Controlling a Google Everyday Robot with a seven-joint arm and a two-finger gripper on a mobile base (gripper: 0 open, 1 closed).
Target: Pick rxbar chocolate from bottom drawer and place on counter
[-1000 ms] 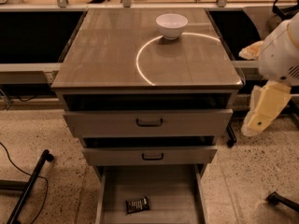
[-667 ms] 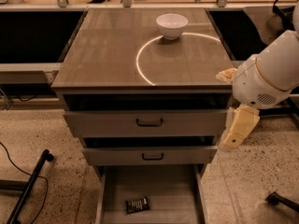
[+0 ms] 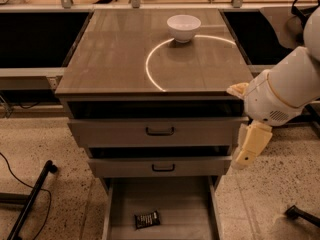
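Fingers (image 3: 254, 141) of the gripper (image 3: 243, 125) stand apart and empty, at 3 o'clock from the upper drawers (image 3: 125, 132), just beside their right ends. Noted: the rxbar chocolate (image 3: 147, 219) lies flat on the open bottom drawer (image 3: 175, 201) floor, at 6 o'clock. White bowl (image 3: 183, 27) sits on the counter (image 3: 115, 59), toward 12 o'clock.

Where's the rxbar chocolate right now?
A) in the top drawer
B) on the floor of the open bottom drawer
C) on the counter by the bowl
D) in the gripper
B: the rxbar chocolate lies flat in the open bottom drawer. The gripper hangs to the cabinet's right, beside the middle drawer, and the counter carries a white bowl but no bar.
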